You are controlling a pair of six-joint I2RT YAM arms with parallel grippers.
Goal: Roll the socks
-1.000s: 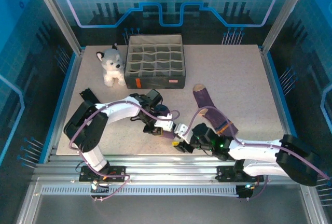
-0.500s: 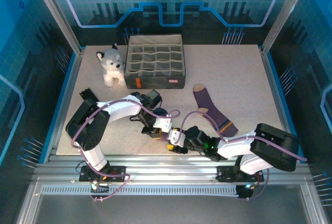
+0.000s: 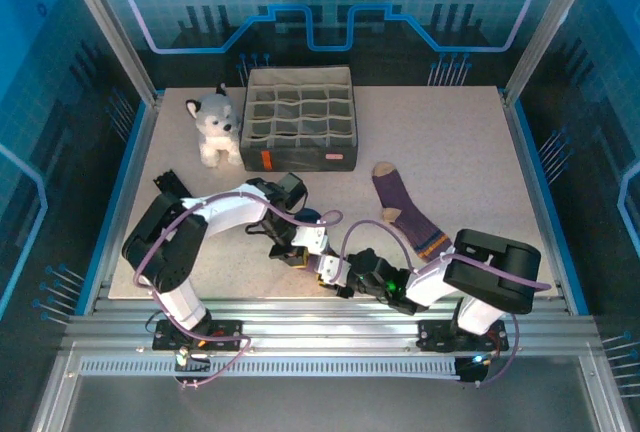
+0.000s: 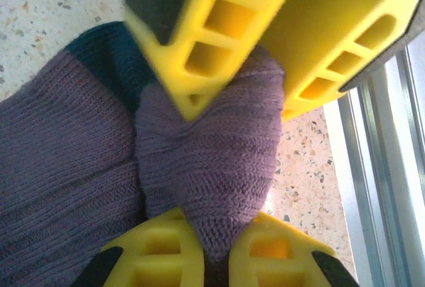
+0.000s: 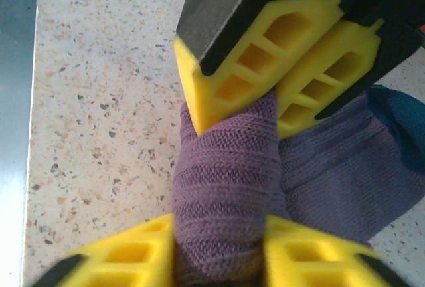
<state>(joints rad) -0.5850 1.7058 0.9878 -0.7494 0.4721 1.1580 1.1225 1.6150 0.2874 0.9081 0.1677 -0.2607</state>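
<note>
Purple knit, navy-patched — the bunched sock (image 4: 66,154) sits at the near edge of the bench (image 3: 450,142), left fingers (image 4: 159,254) clamped and right fingers (image 5: 312,254) closing on its fold — the tan-toed sock (image 3: 410,214) lies flat to the right.

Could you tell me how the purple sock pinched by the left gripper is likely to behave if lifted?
Probably floppy: the sock bunches into a ridge between the left gripper and right gripper. Its ribbed knit likely resists slipping from the grip.
</note>
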